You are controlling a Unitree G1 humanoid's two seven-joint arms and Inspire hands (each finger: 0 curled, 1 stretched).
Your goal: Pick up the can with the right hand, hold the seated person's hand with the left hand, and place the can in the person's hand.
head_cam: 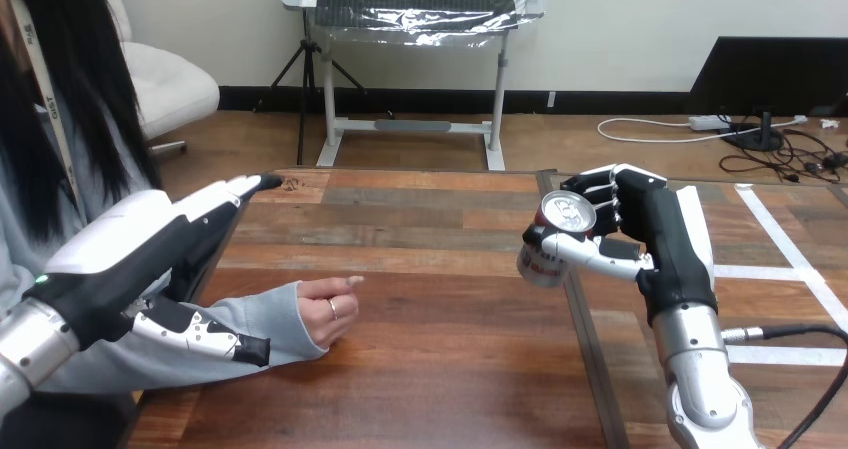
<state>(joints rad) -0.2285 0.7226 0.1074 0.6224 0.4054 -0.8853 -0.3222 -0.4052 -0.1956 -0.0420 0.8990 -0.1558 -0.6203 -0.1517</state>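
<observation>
A silver can [553, 239] hangs tilted above the table, its top facing me. My right hand [645, 224] is shut on it, fingers behind it and thumb across its front. The person's hand [330, 309] rests on the table at the left in a loose fist, sleeve down to the wrist. My left hand [150, 244] is over the person's forearm with straight fingers pointing away from me. Its thumb [215, 339] hovers above the sleeve. The fingers are not curled round the arm.
The wooden table [440, 369] has a seam [585, 339] running front to back under the can. White tape lines [790, 259] mark its right part. The person sits at the left edge.
</observation>
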